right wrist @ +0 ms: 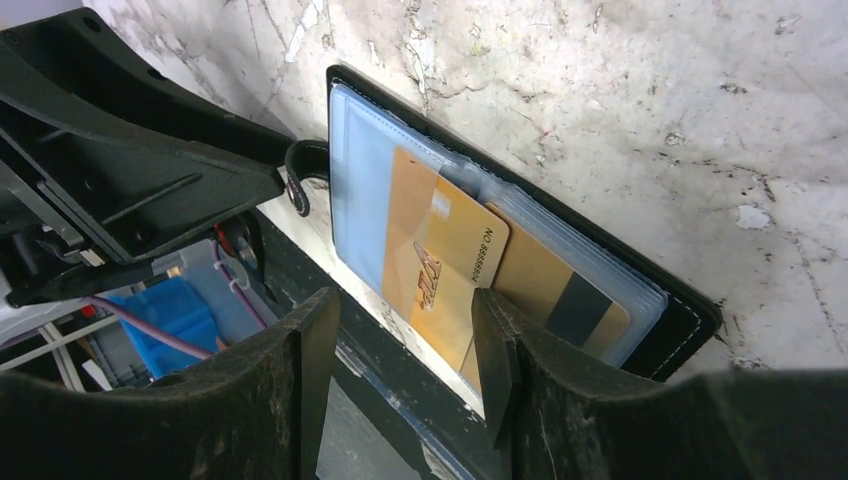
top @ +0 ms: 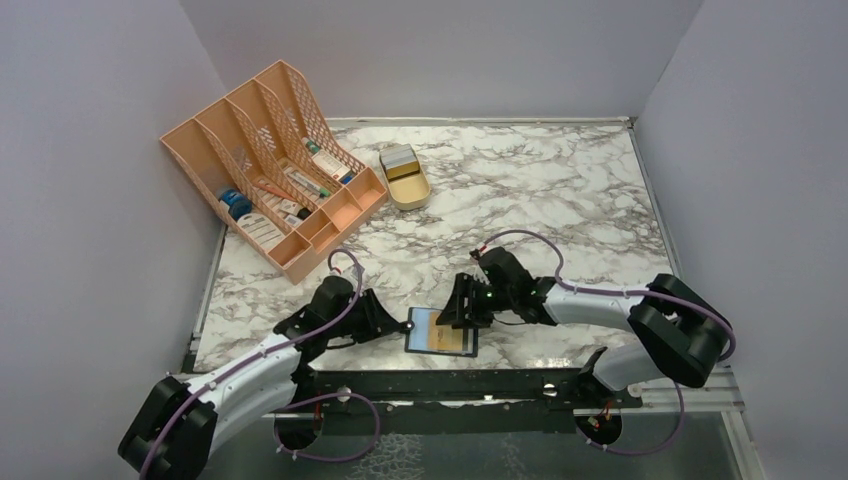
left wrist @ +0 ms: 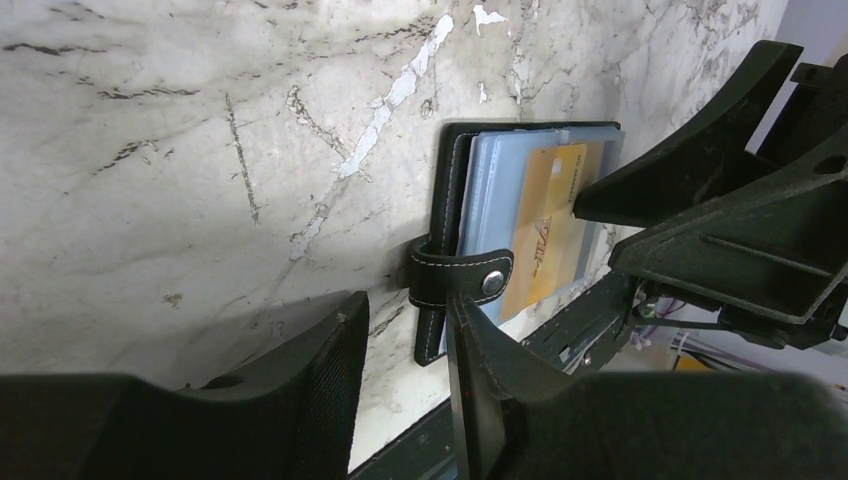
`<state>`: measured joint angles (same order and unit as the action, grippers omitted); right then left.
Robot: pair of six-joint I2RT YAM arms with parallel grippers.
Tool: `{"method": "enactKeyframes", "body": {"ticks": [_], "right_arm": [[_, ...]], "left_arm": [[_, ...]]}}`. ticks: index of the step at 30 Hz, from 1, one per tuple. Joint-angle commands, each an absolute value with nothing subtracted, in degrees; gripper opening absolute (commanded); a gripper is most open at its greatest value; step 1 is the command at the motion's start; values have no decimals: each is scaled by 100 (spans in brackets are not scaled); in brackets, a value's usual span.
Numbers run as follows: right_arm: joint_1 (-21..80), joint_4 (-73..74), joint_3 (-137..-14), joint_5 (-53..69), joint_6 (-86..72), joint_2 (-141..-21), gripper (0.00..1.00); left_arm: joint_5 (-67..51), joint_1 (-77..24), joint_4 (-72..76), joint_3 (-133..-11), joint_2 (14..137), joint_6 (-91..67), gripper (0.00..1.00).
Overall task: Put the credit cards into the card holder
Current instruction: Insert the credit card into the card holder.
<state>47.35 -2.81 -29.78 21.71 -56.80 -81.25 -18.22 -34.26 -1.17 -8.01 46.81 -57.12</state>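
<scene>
Lying open on the marble table (top: 560, 200), the card holder (left wrist: 447, 190) sits at the near edge, between the two grippers. We see its clear sleeves over a blue-grey lining, framed by the black stitched cover. A gold card (right wrist: 440, 250) with a printed number lies across the sleeves and sticks out to the right, away from the strap; we cannot tell how far it is tucked in. A second gold card (right wrist: 535, 270), bearing a dark stripe, shows beneath the clear plastic beside it. The holder's strap (left wrist: 450, 272) curls over the outer left edge, its metal snap (left wrist: 491, 283) facing up.

Over the cards hangs the right gripper (right wrist: 402, 295), its jaws spread apart with the numbered card showing in the gap between them; neither finger pinches anything that we can see. From the left wrist view, one of its black fingers reaches over the gold card's far end.

On the strap side we find the left gripper (left wrist: 400, 300), its jaws likewise parted, bare marble and the lower end of the holder's outer left edge between them. One finger stands just beside the strap.

Farther back on the left stands a peach mesh file organiser (top: 300, 100) holding labelled tubes and bottles, and near its right end rests a tan oval tin (top: 412, 195), well apart from the holder.
</scene>
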Motion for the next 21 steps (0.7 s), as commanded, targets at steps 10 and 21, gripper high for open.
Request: {"method": "enactKeyframes", "body": {"ticks": [10, 21], "right_arm": [[4958, 278, -3501, 1355, -6005, -8586, 53], [5133, -58, -3747, 1509, -6283, -8816, 52]], "left_arm": [[-2093, -3454, 998, -580, 5148, -5985, 34], [-2140, -3454, 1091, -512, 4992, -6143, 29]]}}
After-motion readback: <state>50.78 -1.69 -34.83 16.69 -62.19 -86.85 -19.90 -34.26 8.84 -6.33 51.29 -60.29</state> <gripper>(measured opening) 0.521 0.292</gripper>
